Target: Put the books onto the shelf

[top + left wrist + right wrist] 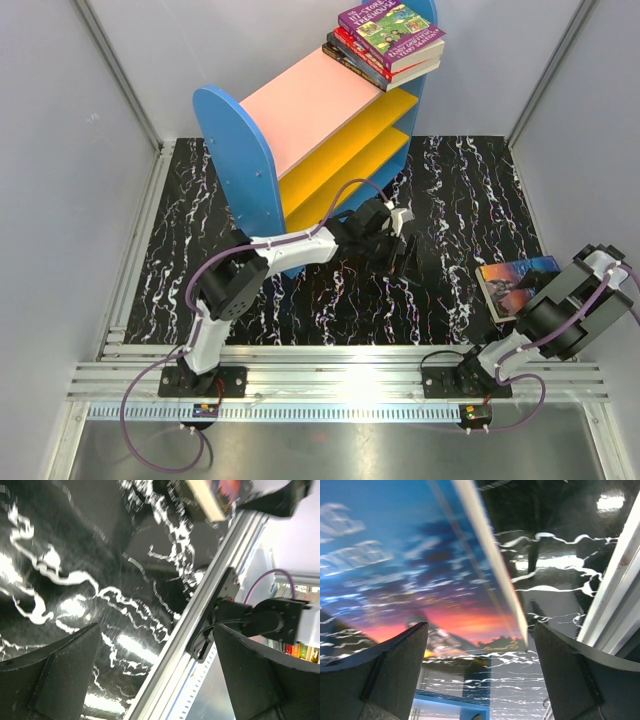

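Note:
The shelf (300,110) stands at the back of the table, its pink top board facing up. Three books (390,40) lie stacked flat on its far end, a purple cartoon cover on top. A dark blue book (515,283) with a sunset cover lies flat on the marbled mat at the right. My right gripper (548,295) hovers over its near edge. In the right wrist view this gripper (480,670) is open, the book (420,570) below it and nothing between the fingers (395,670). My left gripper (405,245) is in front of the shelf, open (155,675) and empty.
The black marbled mat (440,190) covers the table. Aluminium rails (340,375) run along the near edge, also seen in the left wrist view (200,625) beside the right arm's base (250,620). Grey walls enclose the left, right and back.

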`<state>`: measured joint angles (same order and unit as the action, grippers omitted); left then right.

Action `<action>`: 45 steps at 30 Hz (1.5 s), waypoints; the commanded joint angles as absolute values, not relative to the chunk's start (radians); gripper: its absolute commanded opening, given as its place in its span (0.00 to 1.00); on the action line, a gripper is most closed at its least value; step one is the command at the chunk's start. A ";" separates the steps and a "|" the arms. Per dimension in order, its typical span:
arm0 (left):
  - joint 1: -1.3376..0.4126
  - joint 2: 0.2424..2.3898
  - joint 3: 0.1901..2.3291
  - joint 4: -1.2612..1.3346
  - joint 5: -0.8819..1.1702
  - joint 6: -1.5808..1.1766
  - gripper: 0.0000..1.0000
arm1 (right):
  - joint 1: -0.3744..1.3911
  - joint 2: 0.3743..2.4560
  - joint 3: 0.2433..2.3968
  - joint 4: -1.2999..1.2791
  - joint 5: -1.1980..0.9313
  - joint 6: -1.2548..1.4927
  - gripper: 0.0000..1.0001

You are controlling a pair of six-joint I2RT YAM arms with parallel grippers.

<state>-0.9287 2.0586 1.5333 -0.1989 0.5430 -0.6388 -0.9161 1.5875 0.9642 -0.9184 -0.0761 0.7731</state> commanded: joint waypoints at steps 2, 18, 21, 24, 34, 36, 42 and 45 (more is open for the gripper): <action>-0.936 2.019 1.528 -0.207 0.566 -0.632 0.97 | -0.916 1.533 1.101 -0.868 -0.034 0.750 0.93; -0.959 2.068 1.611 -0.328 0.566 -0.592 0.96 | -0.917 1.485 1.085 -0.872 0.017 0.612 1.00; -0.960 2.062 1.598 -0.344 0.563 -0.589 0.96 | -0.917 1.511 1.016 -0.790 -0.053 0.638 1.00; -0.962 2.045 1.588 -0.370 0.555 -0.575 0.95 | -0.917 1.561 0.974 -0.724 -0.087 0.669 1.00; -0.963 1.980 1.528 -0.428 0.520 -0.535 0.95 | -0.917 1.654 0.950 -0.632 -0.104 0.684 1.00; -0.963 1.979 1.523 -0.436 0.519 -0.534 0.95 | -0.917 1.658 0.950 -0.620 -0.117 0.693 1.00; -0.974 1.983 1.514 -0.425 0.511 -0.543 0.95 | -0.917 1.643 1.028 -0.653 -0.133 0.695 0.99; -0.988 1.996 1.523 -0.420 0.515 -0.549 0.94 | -0.917 1.649 1.103 -0.689 -0.147 0.693 1.00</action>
<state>-0.9695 2.0457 1.5269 -0.4328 0.5179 -0.5526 -0.9096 1.6215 0.9916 -0.8005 -0.1047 0.7162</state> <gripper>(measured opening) 0.947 0.994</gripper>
